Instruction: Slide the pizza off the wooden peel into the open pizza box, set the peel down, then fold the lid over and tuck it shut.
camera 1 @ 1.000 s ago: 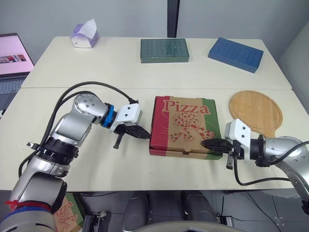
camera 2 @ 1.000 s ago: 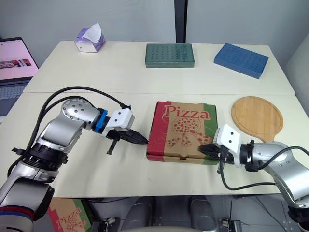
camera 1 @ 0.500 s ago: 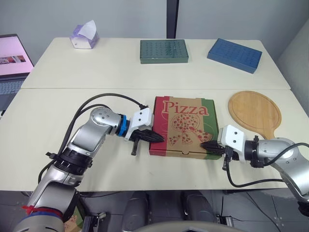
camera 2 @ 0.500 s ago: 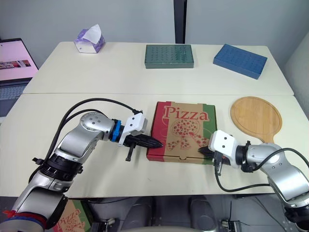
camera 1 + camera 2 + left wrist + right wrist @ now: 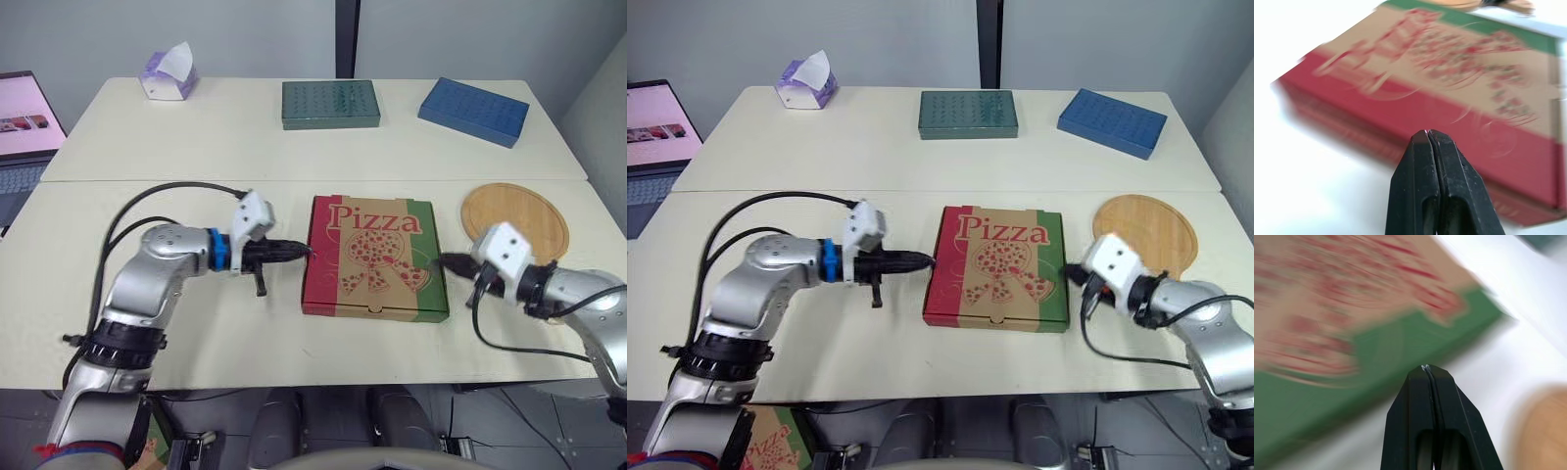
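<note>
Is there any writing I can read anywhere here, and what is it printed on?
"Pizza": red letters on the closed lid of the pizza box.
Text on the laptop screen: too small to read.
Nothing else is readable.

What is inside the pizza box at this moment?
The box is closed, with its printed lid flat on top, so its inside is hidden. The peel beside it lies bare.

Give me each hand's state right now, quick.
Left hand: closed, holding nothing.
Right hand: closed, holding nothing.
</note>
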You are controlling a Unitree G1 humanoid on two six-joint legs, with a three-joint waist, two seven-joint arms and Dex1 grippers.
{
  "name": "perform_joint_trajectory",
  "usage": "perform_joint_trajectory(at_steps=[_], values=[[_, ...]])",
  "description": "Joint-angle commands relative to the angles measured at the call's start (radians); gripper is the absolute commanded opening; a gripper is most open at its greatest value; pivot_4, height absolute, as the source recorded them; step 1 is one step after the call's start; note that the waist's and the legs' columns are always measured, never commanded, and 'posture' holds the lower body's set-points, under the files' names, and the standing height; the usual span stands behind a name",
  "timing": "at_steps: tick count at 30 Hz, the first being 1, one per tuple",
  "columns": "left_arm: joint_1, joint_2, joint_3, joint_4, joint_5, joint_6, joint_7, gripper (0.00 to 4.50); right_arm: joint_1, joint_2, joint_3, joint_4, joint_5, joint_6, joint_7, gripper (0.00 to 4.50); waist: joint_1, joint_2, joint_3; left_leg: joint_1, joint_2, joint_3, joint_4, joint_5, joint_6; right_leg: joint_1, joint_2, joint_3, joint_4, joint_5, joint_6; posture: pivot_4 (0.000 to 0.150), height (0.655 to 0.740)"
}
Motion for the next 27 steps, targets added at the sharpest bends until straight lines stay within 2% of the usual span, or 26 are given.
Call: perform_joint_trajectory(at_steps=[1, 9, 17, 22, 27], values=[[0.043, -0.018, -0.010, -0.071, -0.015, 0.041, 0.048, 0.00, -0.038, 0.014, 0.022, 0.072, -0.058, -0.035, -0.032, 0.03, 0.000, 0.000, 0.000, 0.000, 0.000, 0.000, 0.000, 0.000, 0.000, 0.000, 0.000, 0.000, 0.000, 0.000, 0.000, 0.150, 0.7400], [0.077, -0.050, -0.105, -0.125, -0.018, 0.068, 0.055, 0.00, -0.110, 0.082, 0.124, 0.125, -0.055, -0.092, 0.048, 0.03, 0.002, 0.000, 0.000, -0.002, 0.000, 0.000, 0.000, 0.000, 0.000, -0.001, 0.000, 0.000, 0.000, 0.001, -0.001, 0.150, 0.7400], [0.073, -0.042, -0.091, -0.106, -0.007, 0.064, 0.065, 0.00, -0.108, 0.070, 0.112, 0.141, -0.066, -0.092, 0.072, 0.03, 0.002, 0.000, 0.000, -0.002, 0.000, 0.000, 0.000, 0.000, 0.000, -0.001, 0.000, 0.000, 0.000, 0.001, -0.001, 0.150, 0.7400], [0.085, 0.027, 0.007, -0.081, -0.023, 0.054, 0.063, 0.00, -0.044, 0.028, 0.014, 0.108, -0.052, -0.074, 0.062, 0.03, 0.002, 0.000, 0.001, -0.002, 0.000, 0.000, 0.000, 0.000, 0.000, -0.002, 0.000, 0.000, 0.000, 0.000, -0.001, 0.150, 0.7400], [0.112, 0.137, 0.159, 0.007, -0.002, -0.006, 0.083, 0.00, 0.071, -0.058, -0.175, 0.071, 0.028, -0.070, 0.145, 0.03, 0.002, 0.002, 0.002, -0.002, 0.000, 0.000, -0.001, 0.000, 0.000, -0.003, 0.000, 0.000, 0.000, 0.000, -0.001, 0.150, 0.7400]])
